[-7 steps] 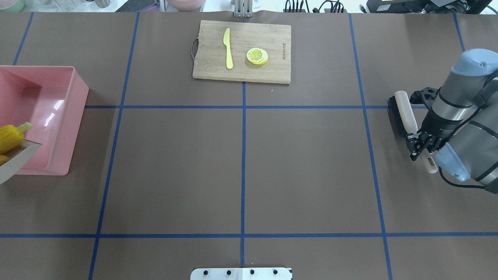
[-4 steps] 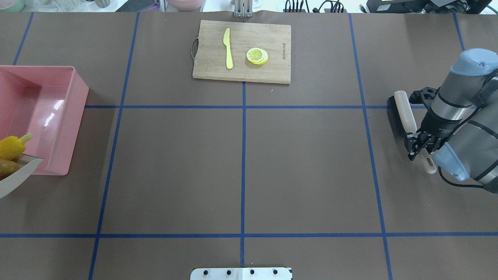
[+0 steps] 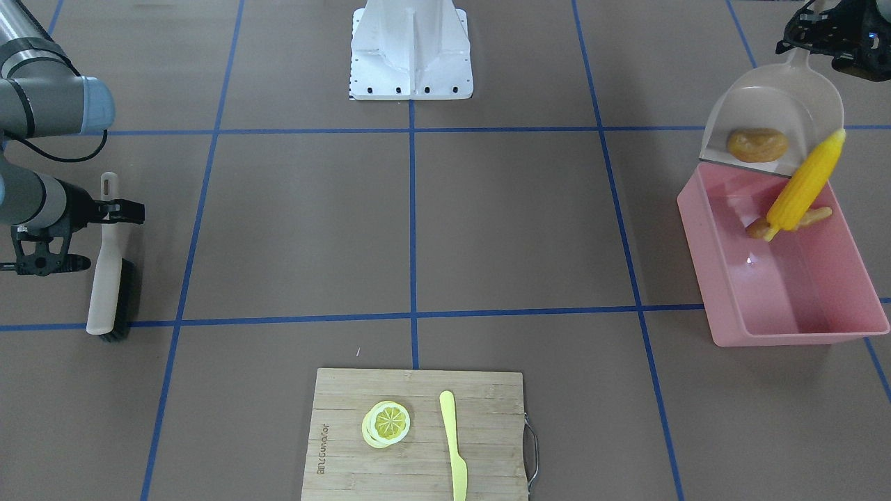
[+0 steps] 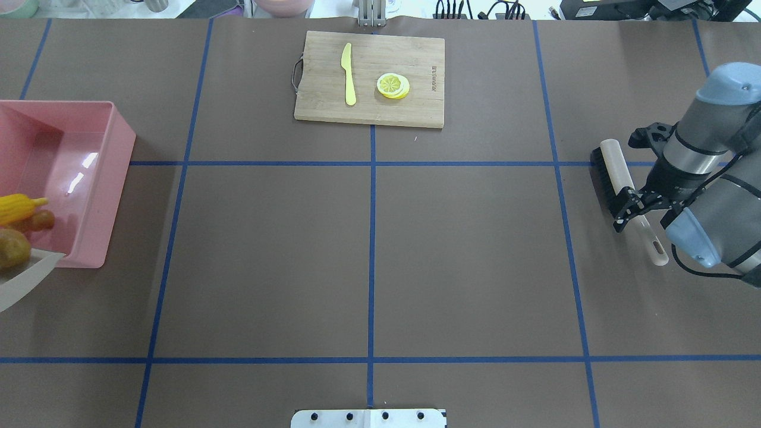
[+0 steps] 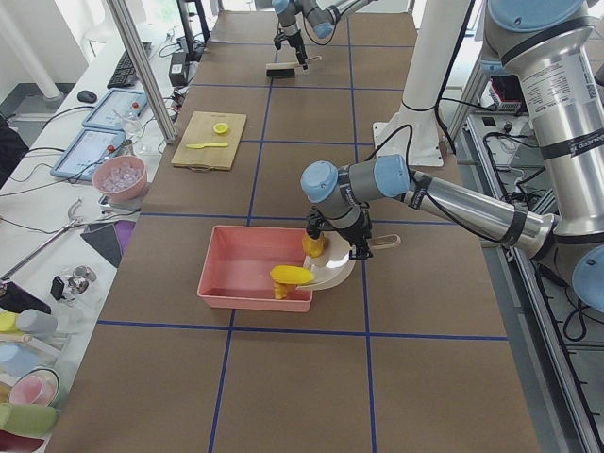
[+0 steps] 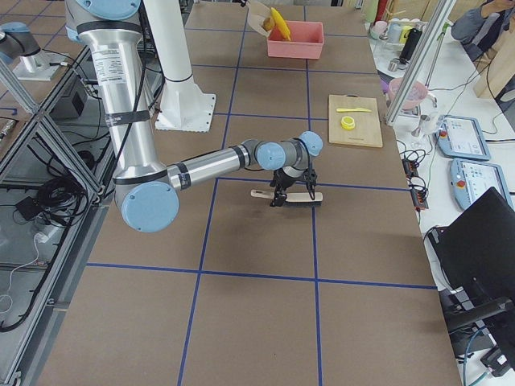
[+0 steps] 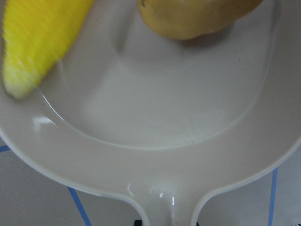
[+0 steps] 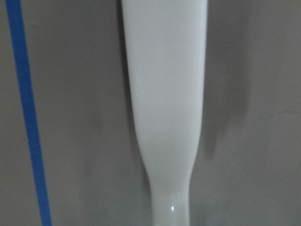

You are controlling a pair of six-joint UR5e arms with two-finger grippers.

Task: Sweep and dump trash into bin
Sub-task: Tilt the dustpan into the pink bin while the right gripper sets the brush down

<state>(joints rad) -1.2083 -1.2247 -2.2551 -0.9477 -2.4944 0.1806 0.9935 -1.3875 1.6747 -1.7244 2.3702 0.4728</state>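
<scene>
My left gripper (image 3: pixel 811 43) is shut on the handle of the beige dustpan (image 3: pixel 773 90) and tilts it over the near end of the pink bin (image 3: pixel 703 264). The yellow corn cob (image 3: pixel 807 181) slides off the pan's lip into the bin. The tan ginger root (image 3: pixel 820 213) lies in the bin under it. The brown-orange potato (image 3: pixel 757 144) is still in the pan. My right gripper (image 4: pixel 629 208) is open over the handle of the brush (image 4: pixel 606 172), which lies on the table at the far right.
A wooden cutting board (image 4: pixel 416 65) with a yellow knife (image 4: pixel 348 74) and a lemon slice (image 4: pixel 393 85) lies at the table's far middle. The robot's white base (image 3: pixel 411 49) stands at the near edge.
The corn has slid further into the bin and the ginger now lies in it. The potato has moved toward the pan's lip. My right gripper has opened and let go of the brush handle.
</scene>
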